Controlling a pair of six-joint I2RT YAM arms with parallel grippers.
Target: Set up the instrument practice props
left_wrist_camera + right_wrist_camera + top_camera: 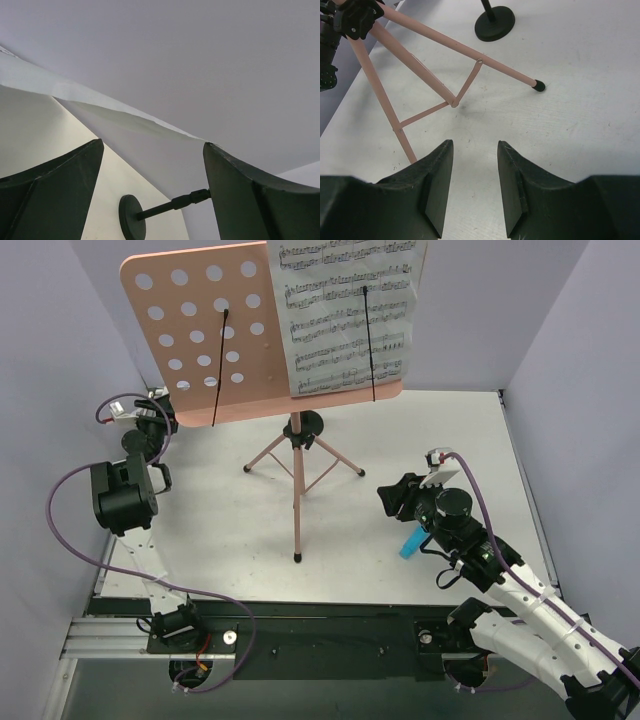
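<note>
Left gripper (152, 144) angled upward, it seems, fingers (60, 192) spread wide, right gripper (475, 143) raised, tilted downward, fingers (436, 192) narrowly parted

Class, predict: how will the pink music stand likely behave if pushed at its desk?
Probably tips easily: the broad desk sits high on a slender tripod. Likely light, judging by its thin tubes. The page under one wire holder might slide.

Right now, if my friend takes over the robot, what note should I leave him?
Left claw: open, left of the pink desk.
Right claw: open, facing the tripod.
Done: it stands on the tripod; one music page sits under the right wire holder.
To do: a second page for the bare left half. A white sheet edge shows past the left claw; can't tell if it's that page.
</note>
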